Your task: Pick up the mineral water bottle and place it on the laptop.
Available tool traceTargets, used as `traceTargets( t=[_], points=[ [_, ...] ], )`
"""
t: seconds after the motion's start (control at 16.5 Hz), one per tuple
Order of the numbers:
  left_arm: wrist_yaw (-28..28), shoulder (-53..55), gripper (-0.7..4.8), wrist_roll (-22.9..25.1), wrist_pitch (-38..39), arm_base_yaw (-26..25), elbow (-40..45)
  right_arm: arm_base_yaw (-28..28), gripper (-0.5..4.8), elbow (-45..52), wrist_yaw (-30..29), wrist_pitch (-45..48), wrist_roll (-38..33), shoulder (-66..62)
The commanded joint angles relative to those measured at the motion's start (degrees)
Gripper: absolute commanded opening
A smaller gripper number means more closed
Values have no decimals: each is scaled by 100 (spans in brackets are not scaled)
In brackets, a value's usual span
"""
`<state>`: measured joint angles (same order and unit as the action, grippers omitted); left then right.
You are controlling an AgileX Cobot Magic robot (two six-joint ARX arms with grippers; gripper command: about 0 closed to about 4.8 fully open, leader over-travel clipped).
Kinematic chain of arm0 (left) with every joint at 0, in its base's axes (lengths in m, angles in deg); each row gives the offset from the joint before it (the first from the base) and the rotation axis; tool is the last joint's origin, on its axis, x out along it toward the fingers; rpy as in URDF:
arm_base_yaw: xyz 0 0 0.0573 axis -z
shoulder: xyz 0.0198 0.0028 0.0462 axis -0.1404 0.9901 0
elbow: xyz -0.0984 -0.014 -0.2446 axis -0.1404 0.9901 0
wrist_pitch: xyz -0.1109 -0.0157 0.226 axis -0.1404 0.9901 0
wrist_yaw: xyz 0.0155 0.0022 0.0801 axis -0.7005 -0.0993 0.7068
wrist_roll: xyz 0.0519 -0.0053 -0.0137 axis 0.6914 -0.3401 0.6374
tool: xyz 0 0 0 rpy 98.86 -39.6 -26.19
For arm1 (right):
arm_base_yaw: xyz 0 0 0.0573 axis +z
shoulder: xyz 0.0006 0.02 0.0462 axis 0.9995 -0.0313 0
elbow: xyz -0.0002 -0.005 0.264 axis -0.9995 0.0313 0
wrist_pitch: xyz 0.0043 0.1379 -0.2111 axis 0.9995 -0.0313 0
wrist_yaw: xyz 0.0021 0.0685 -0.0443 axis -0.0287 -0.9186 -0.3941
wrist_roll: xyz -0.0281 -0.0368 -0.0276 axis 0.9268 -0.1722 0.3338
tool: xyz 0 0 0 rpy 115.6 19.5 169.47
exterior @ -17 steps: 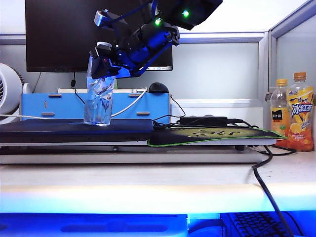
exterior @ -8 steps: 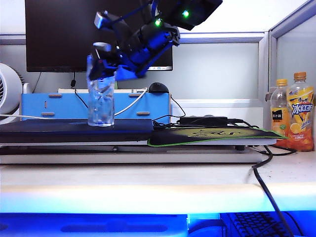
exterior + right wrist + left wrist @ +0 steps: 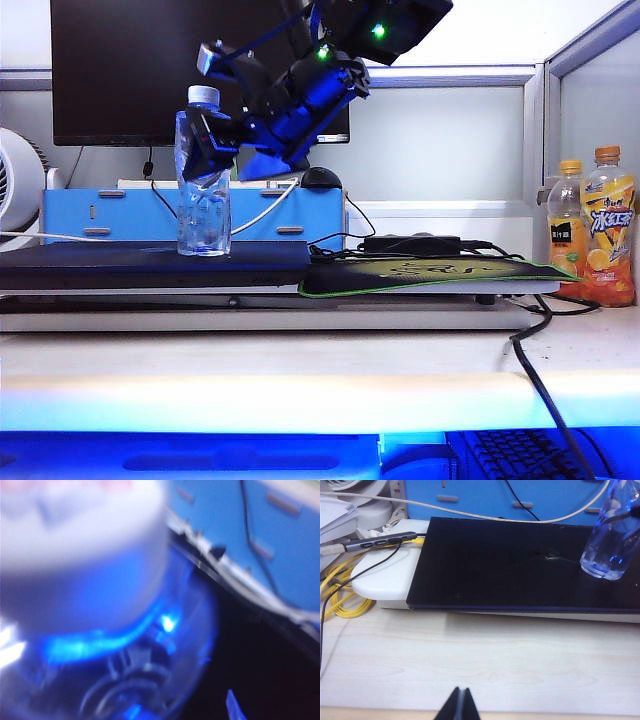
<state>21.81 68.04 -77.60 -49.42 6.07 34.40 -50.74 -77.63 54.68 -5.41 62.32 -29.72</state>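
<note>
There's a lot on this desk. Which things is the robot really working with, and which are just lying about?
Part of the job:
- mineral water bottle, standing upright on the laptop
- laptop
- right gripper, jaws around the bottle's upper part
- left gripper, over the bare desk in front of the laptop

Just lying about:
- two orange drink bottles
- mouse pad
- monitor
- yellow cable

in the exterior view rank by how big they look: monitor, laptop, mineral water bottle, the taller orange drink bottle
1. monitor, largest though partly behind the right gripper.
2. laptop, a wide thin slab.
3 and 4. mineral water bottle and taller orange drink bottle look about alike, so no ranking.
</note>
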Motion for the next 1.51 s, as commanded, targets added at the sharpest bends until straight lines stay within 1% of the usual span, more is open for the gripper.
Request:
traceTargets(
  t=[0.06, 0.36, 0.54, 0.67, 0.73, 0.91, 1.21, 1.45, 1.51],
  points=[
    [-20, -11, -2, 7, -4, 0, -7, 9, 479, -22, -9, -133, 2, 92],
    [-20, -11, -2, 7, -4, 0, -7, 9, 479, -20, -96, -437, 28, 586],
    [-20, -11, -2, 7, -4, 0, -7, -9, 479, -17, -114, -1268, 299, 1016],
    [-20, -11, -2, 7, -7, 0, -7, -164, 479, -17, -138, -1620, 302, 1491],
    [-20, -11, -2, 7, -4, 0, -7, -243, 479, -17, -127, -1646, 302, 1659],
    [-20, -11, -2, 7, -4, 0, -7, -579, 479, -15, -136, -2004, 321, 2347],
    [-20, -11, -2, 7, -4, 0, -7, -1335, 479, -15, -118, -2498, 352, 3510],
    [-20, -11, -2, 7, -4, 0, -7, -2127, 479, -7, -155, -3368, 372, 4400],
    [-20, -11, -2, 7, -4, 0, -7, -2485, 479, 0, -162, -3668, 446, 4701]
  ],
)
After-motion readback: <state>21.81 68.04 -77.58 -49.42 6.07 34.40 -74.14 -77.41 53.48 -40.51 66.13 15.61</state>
